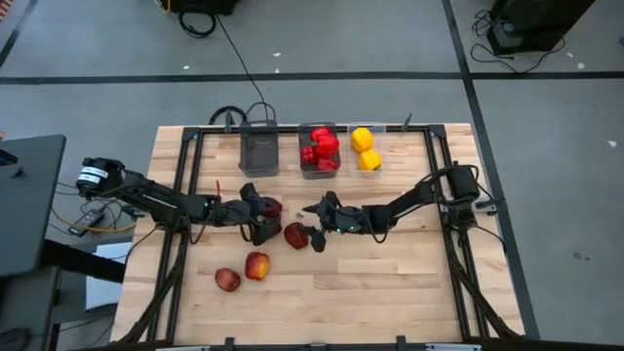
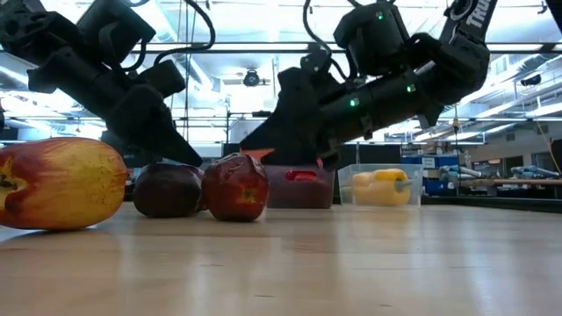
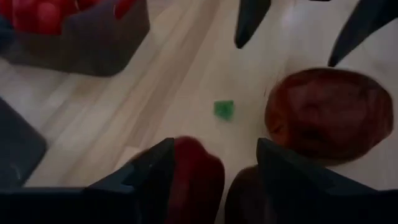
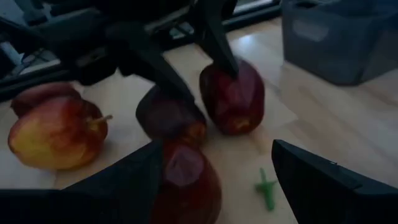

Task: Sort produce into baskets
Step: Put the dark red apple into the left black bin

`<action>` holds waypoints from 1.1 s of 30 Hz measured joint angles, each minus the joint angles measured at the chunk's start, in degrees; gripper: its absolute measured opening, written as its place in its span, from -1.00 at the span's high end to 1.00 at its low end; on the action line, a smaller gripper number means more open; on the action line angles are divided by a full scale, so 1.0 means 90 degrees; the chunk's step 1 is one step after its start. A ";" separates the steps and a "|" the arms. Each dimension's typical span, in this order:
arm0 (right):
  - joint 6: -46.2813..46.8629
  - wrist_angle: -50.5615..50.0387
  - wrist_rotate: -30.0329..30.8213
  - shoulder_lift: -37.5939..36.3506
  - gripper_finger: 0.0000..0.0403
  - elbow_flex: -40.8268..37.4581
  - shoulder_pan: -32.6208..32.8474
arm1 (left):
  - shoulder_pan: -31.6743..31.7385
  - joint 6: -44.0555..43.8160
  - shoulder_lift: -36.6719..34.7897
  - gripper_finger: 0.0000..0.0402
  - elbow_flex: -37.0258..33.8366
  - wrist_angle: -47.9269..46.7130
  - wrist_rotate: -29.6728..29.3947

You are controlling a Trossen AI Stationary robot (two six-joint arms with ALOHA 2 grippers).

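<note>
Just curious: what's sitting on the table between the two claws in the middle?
In the high view, a dark red apple lies between the left gripper and the right gripper.

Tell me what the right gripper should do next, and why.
Probably line the right gripper up with the apple. Its fingers are open, low at the table, with that dark red apple beside one of them. The open left gripper works close by among other apples, so line up without bumping it.

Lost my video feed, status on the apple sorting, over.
Left gripper open over dark red apples at mid-table. Right gripper open beside dark red round apple. Two red-yellow apples loose. Dark-grey translucent basket empty. Small green scrap nearby.
</note>
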 joint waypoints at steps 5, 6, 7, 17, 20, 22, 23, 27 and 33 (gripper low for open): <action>0.0190 0.0045 -0.0134 0.0156 -0.53 0.0010 0.0018 | 0.0000 -0.0079 -0.0015 -0.08 0.0015 -0.0229 -0.0077; 0.0253 0.0015 -0.0241 0.0152 -0.53 0.0010 0.0029 | -0.0012 -0.0079 -0.0017 -0.08 0.0015 -0.0236 -0.0077; 0.0321 -0.0010 -0.0370 0.0151 -0.53 0.0010 0.0044 | -0.0029 -0.0078 -0.0019 -0.08 0.0015 -0.0236 -0.0077; 0.0677 -0.0051 -0.1585 0.0134 -0.53 0.0012 0.0664 | -0.0085 -0.0093 -0.0974 -0.07 -0.0004 -0.1659 -0.0138; 0.0626 -0.0106 -0.1509 0.0041 -0.53 0.0002 0.0858 | -0.0085 -0.0100 -0.1428 -0.07 -0.0009 -0.1920 -0.0158; 0.0437 -0.0159 -0.1303 -0.0064 -0.53 -0.0005 0.0931 | -0.0085 -0.0098 -0.1669 -0.07 -0.0009 -0.1913 -0.0167; 0.0311 -0.0144 -0.1114 -0.0133 -0.53 -0.0005 0.0957 | -0.0085 -0.0091 -0.1761 -0.07 -0.0007 -0.1869 -0.0172; -0.0320 -0.0214 0.0183 -0.0299 -0.53 0.0002 0.0917 | -0.0085 0.0060 -0.1920 -0.08 -0.0005 -0.1674 -0.0201; -0.0231 -0.1411 0.0367 -0.0257 -0.50 0.0000 0.0163 | -0.0085 -0.0145 -0.1928 -0.08 -0.0005 -0.1679 -0.0276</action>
